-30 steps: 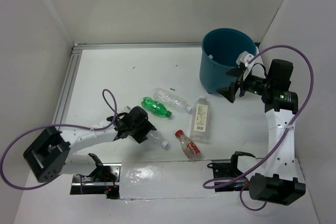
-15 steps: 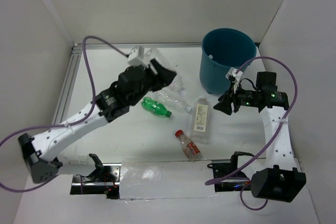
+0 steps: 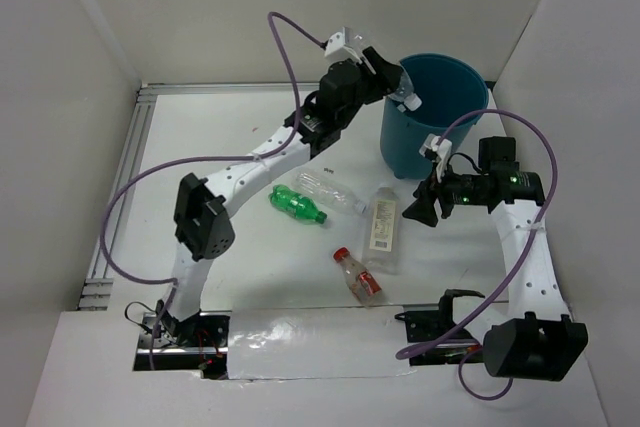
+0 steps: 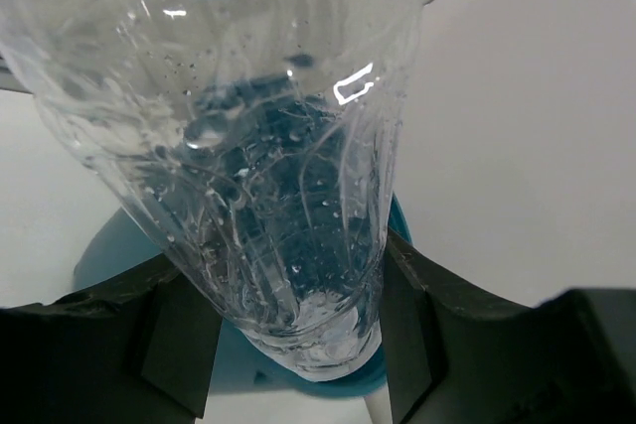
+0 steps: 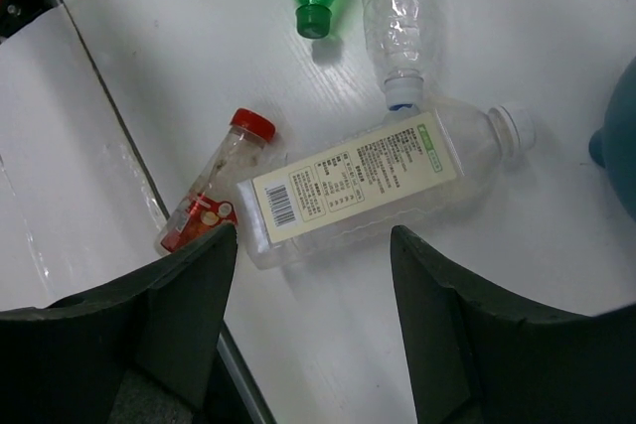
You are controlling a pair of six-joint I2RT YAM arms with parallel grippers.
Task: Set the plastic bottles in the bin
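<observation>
Tabletop (image 3: 220, 127) white, walls (image 3: 230, 17) white, clear bottle (image 4: 288, 176) held over teal bin (image 3: 405, 147)

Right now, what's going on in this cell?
The left gripper holds a clear bottle over the bin, not yet dropped. The right gripper hangs open above the flat bottle. Four lie on the table: that flat bottle, a green bottle, a ribbed bottle and a red-capped bottle.
</observation>
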